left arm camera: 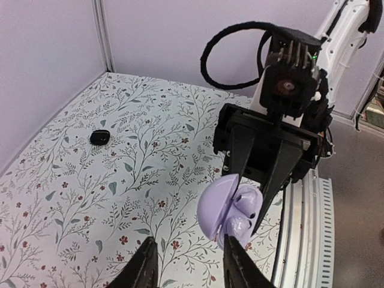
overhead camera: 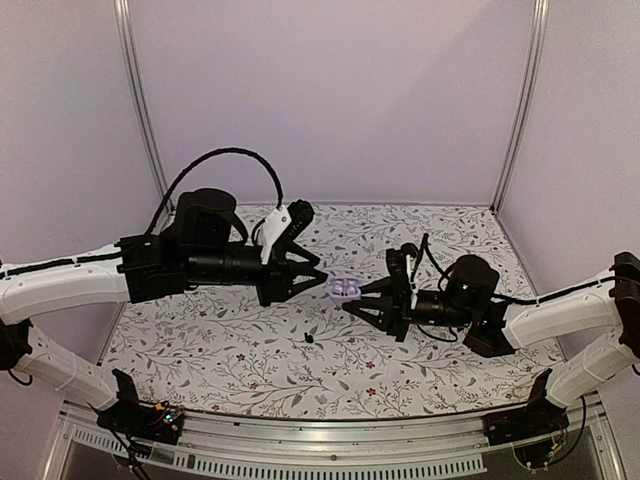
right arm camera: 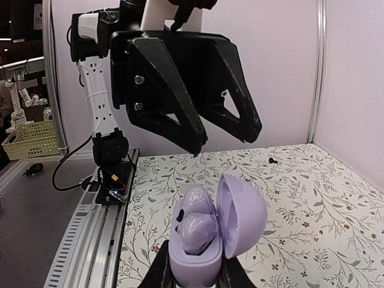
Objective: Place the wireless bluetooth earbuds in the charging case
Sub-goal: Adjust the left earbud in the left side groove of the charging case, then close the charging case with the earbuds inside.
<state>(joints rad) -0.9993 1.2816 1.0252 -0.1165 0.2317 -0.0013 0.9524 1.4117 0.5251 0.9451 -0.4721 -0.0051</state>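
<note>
My right claw pinches the open lavender clamshell case; the spread left claw should stay by it to finish with the two earbuds already inside.

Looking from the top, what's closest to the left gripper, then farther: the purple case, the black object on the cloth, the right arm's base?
1. purple case, just off the left gripper, held in the right gripper.
2. black object, down on the cloth.
3. right arm's base, bottom right corner.
</note>
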